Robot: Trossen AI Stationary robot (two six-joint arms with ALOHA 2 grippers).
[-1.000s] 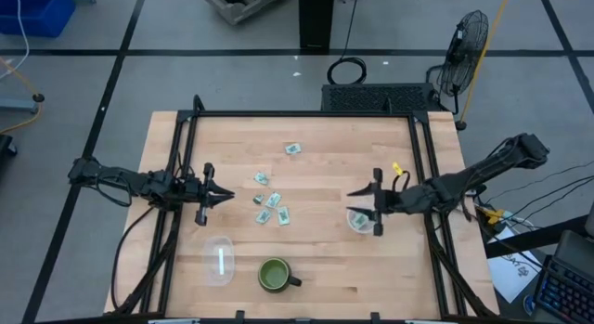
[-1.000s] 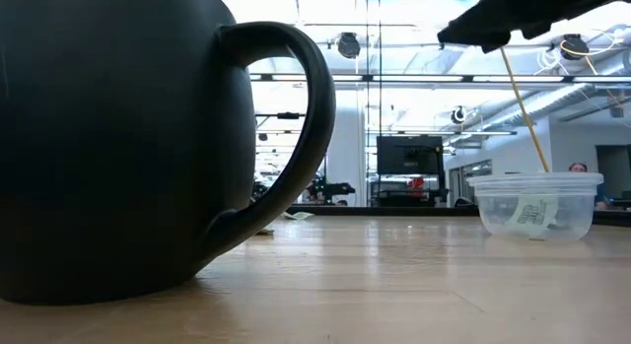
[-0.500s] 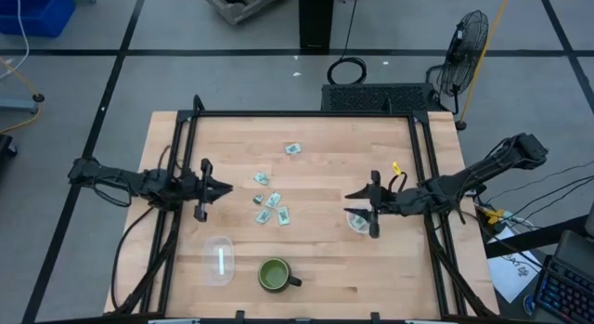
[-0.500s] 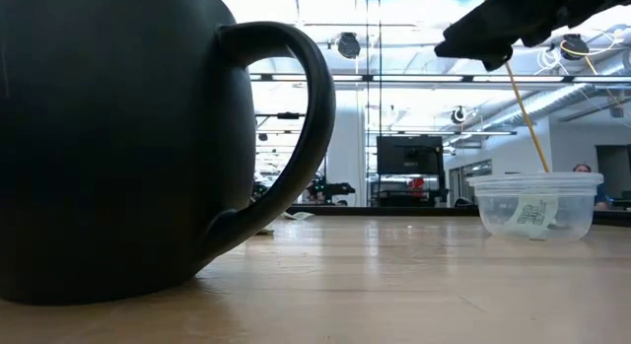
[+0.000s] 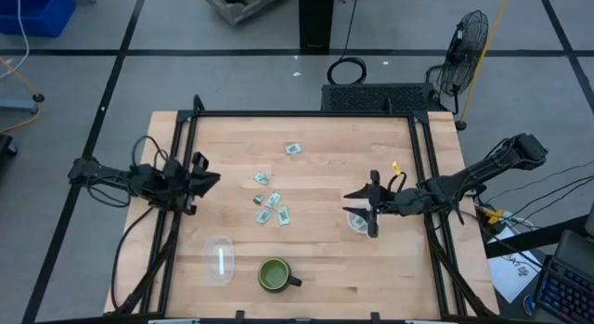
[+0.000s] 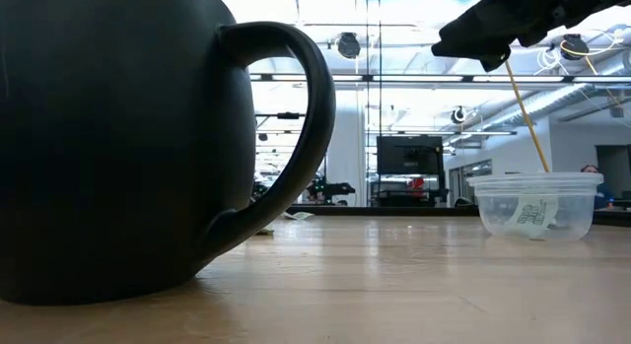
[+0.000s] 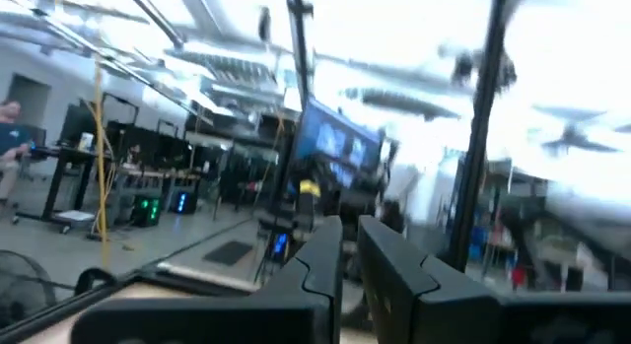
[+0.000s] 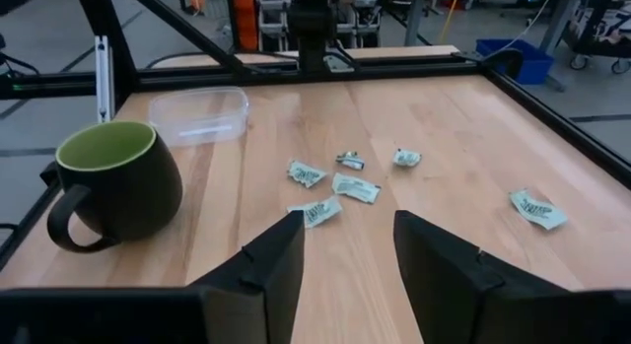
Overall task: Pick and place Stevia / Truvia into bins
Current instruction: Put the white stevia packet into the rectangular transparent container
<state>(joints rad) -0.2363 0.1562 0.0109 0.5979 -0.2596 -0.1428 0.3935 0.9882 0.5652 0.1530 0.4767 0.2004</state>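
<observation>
Several pale green and white packets point(image 5: 270, 201) lie flat in the middle of the table, one more point(image 5: 292, 149) farther back; they also show in the right wrist view point(image 8: 355, 188). One clear cup point(image 5: 357, 219) stands under my right gripper point(image 5: 360, 205), which hovers open above it, and a packet point(image 6: 532, 214) lies inside that cup point(image 6: 537, 206). The second clear cup point(image 5: 220, 259) stands near the front edge. My left gripper point(image 5: 213, 180), fingers shut point(image 7: 350, 253), is over the table's left side, away from the packets and pointing out over the table.
A black mug, green inside point(image 5: 276, 275), stands beside the second cup near the front edge and fills the low view point(image 6: 128, 137). Black frame rails point(image 5: 181, 175) run along the table's left, right and far sides. Bare wood lies between the packets and the right cup.
My left gripper has drawn back toward the table's left edge and tipped upward, away from the packets. The packets, cups and mug have stayed where they were.
</observation>
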